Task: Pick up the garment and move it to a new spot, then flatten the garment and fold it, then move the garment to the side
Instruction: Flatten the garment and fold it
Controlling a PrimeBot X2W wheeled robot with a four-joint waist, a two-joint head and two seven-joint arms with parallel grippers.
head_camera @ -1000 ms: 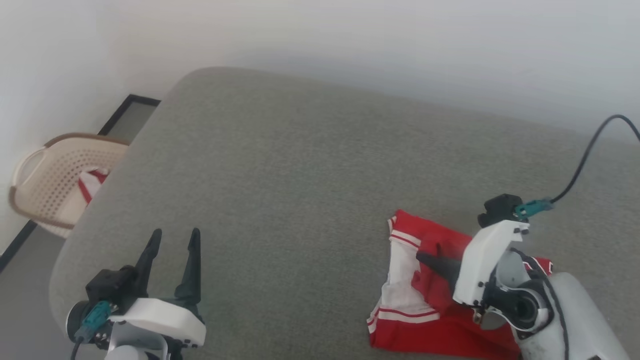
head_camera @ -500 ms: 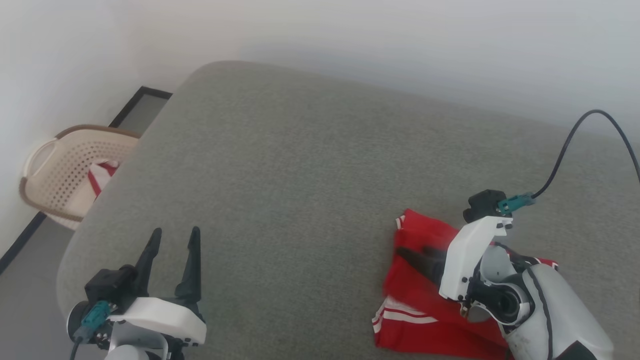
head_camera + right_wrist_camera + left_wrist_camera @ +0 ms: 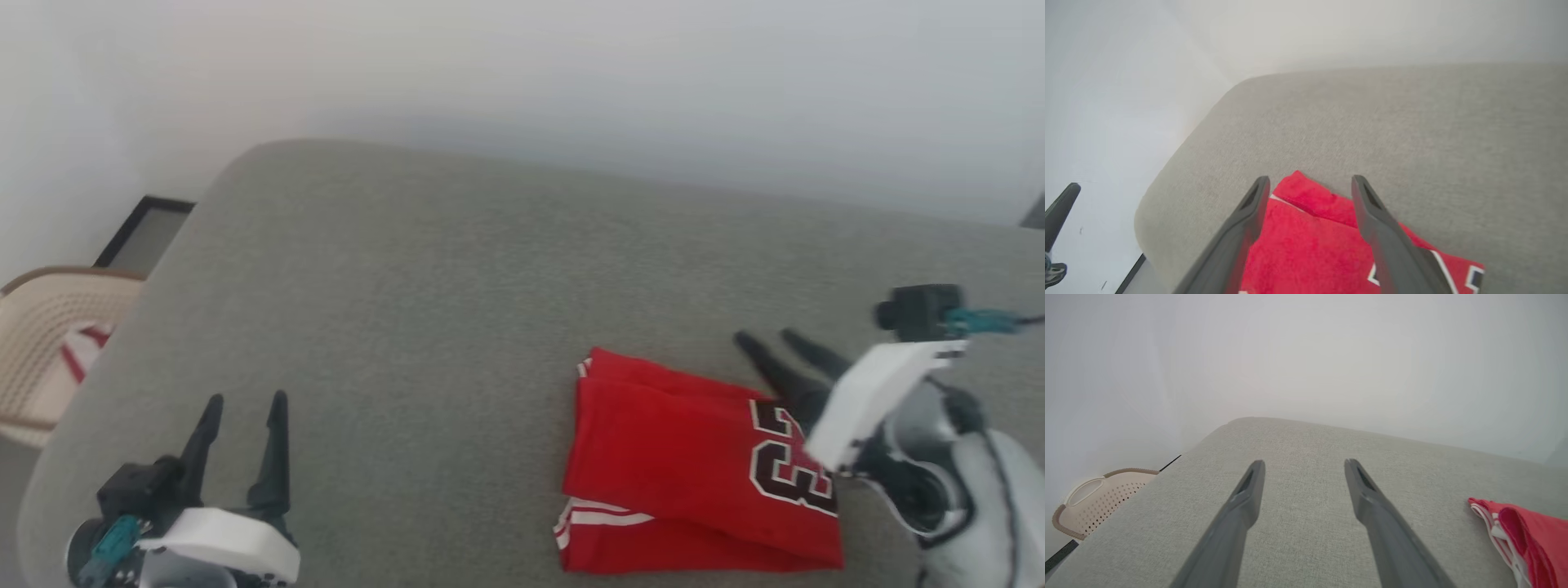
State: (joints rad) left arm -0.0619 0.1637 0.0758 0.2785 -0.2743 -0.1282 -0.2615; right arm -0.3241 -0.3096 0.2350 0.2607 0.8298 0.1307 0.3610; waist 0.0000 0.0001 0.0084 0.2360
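Locate the garment [image 3: 694,457] on the grey upholstered surface [image 3: 449,269], in the right near part of the head view. Folded into a compact red rectangle, lying flat. Check the right end of the top layer for the number 23 [image 3: 788,457] in black with white edging, and the lower left corner for red-and-white striped trim [image 3: 596,518].

Find the right gripper [image 3: 763,336] at the garment's far right corner, pointing up and left in the head view. Read as wide open and empty. In the right wrist view, confirm the spread over the garment [image 3: 1306,249], with red fabric visible in the gap and no cloth pinched. Read as well above the fabric, not touching it.

Find the left gripper [image 3: 246,398] at the lower left of the head view, over bare surface, well apart from the garment. Read likewise as wide open and empty. In the left wrist view, see the garment [image 3: 1535,535] at the far right edge.

Note the beige perforated basket [image 3: 41,327] beyond the left edge of the surface, holding a white cloth with a red stripe [image 3: 82,351].
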